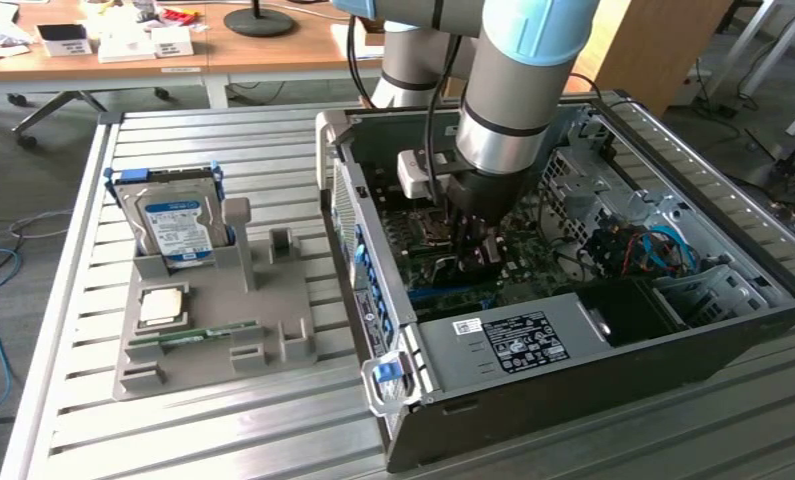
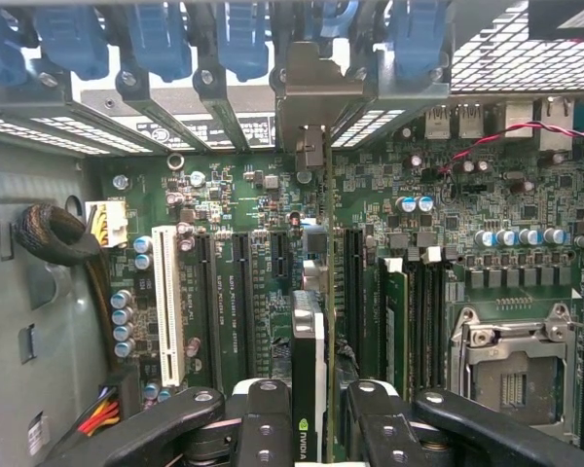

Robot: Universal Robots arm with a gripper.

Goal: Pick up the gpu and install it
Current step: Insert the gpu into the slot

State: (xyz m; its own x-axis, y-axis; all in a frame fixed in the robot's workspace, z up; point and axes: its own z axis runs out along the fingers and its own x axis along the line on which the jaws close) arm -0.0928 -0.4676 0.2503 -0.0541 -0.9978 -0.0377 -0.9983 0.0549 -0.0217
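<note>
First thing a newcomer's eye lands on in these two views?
The arm plunging into the open PC case on the slatted table, its gripper clamped on the gpu, held edge-on above the motherboard slots. Next, the grey parts tray on the exterior view's left, with the blue-labelled hard drive standing upright in it.

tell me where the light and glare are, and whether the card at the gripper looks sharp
Exterior view: daylight washes the slatted table pale, while the computer case interior sits in shade under the arm. Wrist view: glare whitens the perforated panel at the case wall; the motherboard is evenly lit and crisp; the gpu, held edge-on in the gripper, looks slightly soft up close.
</note>
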